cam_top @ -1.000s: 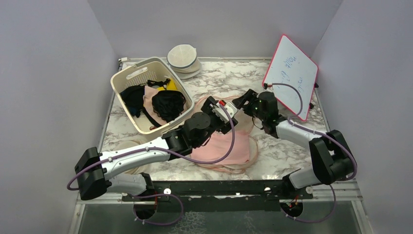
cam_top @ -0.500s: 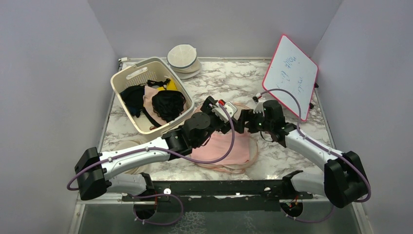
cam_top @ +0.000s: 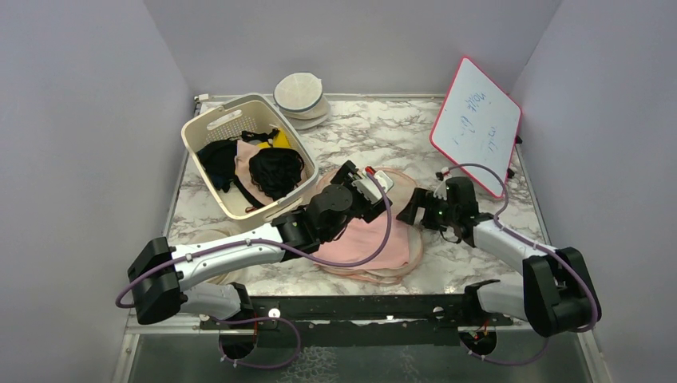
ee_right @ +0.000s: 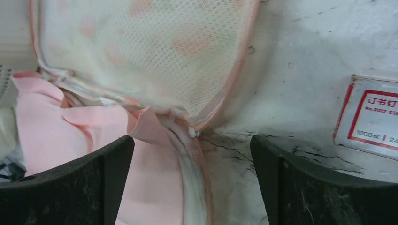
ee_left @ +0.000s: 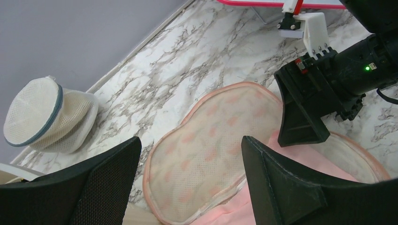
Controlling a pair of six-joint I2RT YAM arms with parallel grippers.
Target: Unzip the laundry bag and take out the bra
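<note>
**1. Far left:** cream slotted basket (cam_top: 222, 118) on the marble worktop (cam_top: 375, 128), with black garments (cam_top: 275, 171) inside. It stands just beside the left arm. A wide swing while carrying could clip its rim.

**2. Left of centre:** left gripper (ee_left: 190, 145), jaws well apart and holding nothing. It hovers over the bag's folded-back flap.

**3. Centre:** laundry bag (ee_left: 211, 136), unzipped, with its mesh-lined flap laid open toward the far side.
- **Contents:** the pale pink bra (ee_right: 47, 126) lies in the near half of the bag, not yet lifted out.
- **Likely faults:** a pinch that catches lining or zip edge along with the fabric would lift the bag too. A strap could also snag on the zip.

**4. Right of centre:** right gripper (ee_right: 187, 140), jaws wide and empty. It sits astride the bag's hinge edge, near the left gripper. If both close in together, they could knock each other.
</note>
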